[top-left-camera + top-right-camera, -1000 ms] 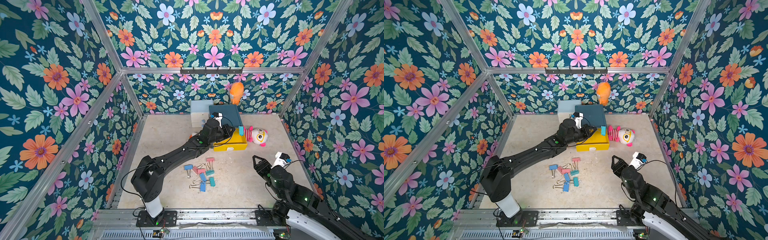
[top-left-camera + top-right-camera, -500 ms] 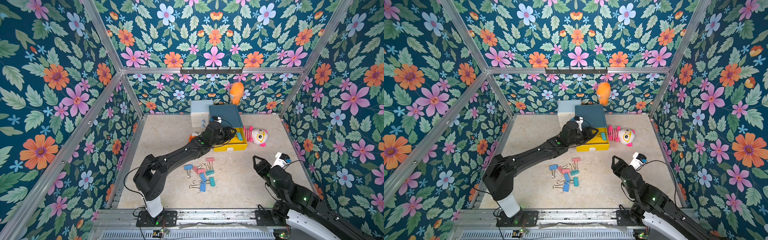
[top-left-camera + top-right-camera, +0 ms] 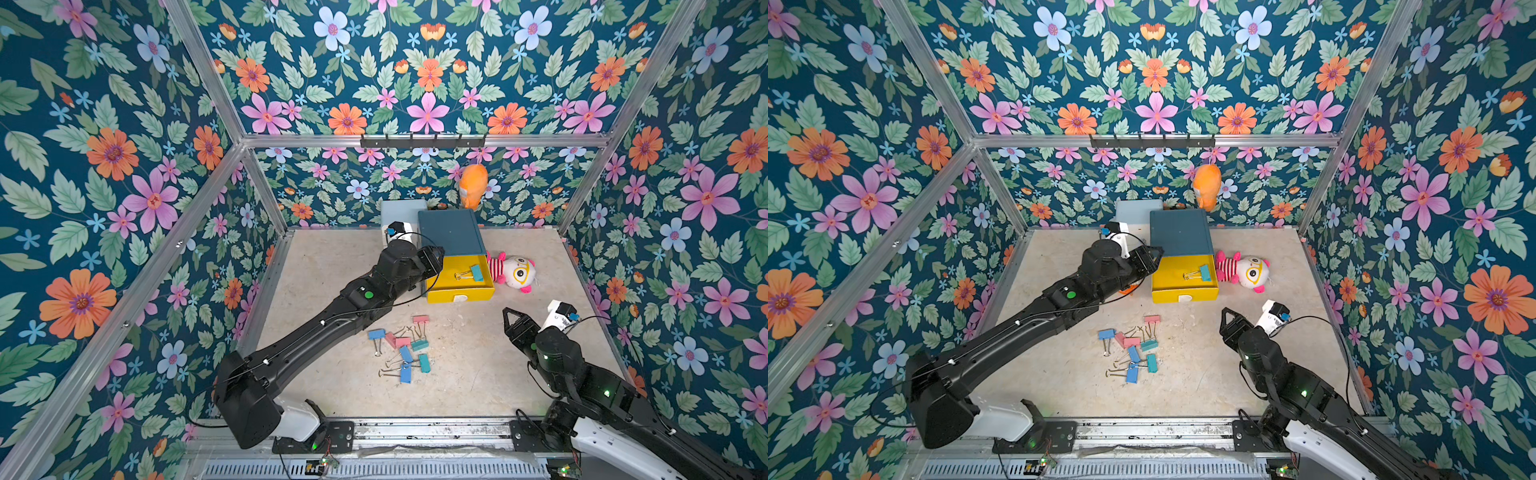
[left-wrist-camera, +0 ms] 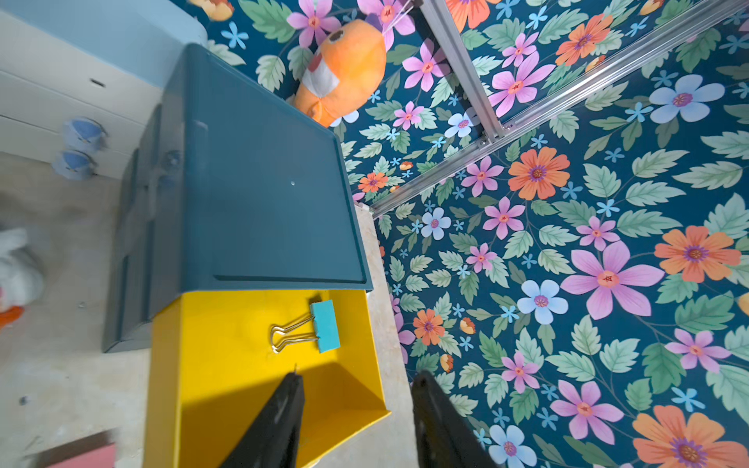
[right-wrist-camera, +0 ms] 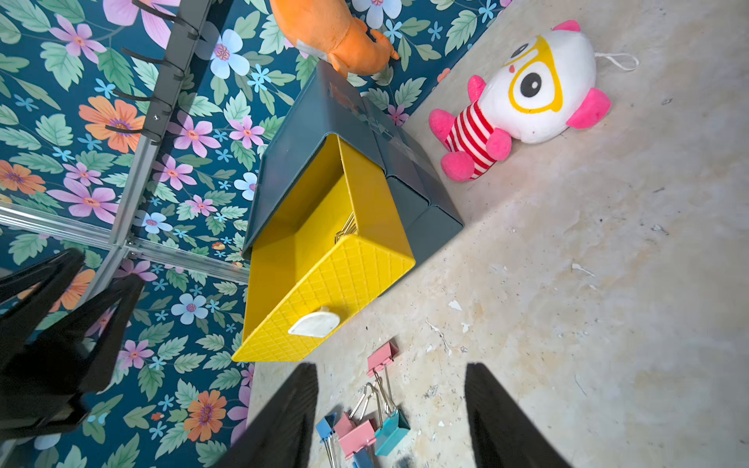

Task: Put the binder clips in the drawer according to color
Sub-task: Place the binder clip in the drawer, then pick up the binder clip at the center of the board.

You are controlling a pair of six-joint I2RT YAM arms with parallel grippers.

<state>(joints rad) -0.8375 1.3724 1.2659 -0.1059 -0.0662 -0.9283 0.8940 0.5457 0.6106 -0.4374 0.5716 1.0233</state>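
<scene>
The drawer (image 3: 451,232) is a dark teal cabinet against the back wall with its yellow top drawer (image 3: 459,293) pulled out. One teal binder clip (image 3: 473,273) (image 4: 325,326) lies inside it. My left gripper (image 3: 436,257) (image 4: 358,379) hovers at the yellow drawer's left edge, open and empty. Several blue, pink and teal binder clips (image 3: 401,349) (image 5: 364,429) lie in a loose pile on the floor in front. My right gripper (image 3: 512,320) (image 5: 391,370) hangs open and empty to the right of the pile.
A pale-blue-and-white drawer unit (image 3: 401,210) stands left of the cabinet. A white and pink plush (image 3: 515,272) lies right of the yellow drawer. An orange plush (image 3: 473,185) hangs from a hook rail (image 3: 422,141) on the back wall.
My left gripper was shut on the teal clip over the yellow drawer. It has opened, the clip now lies in the drawer, and the gripper has drawn back to the left.
</scene>
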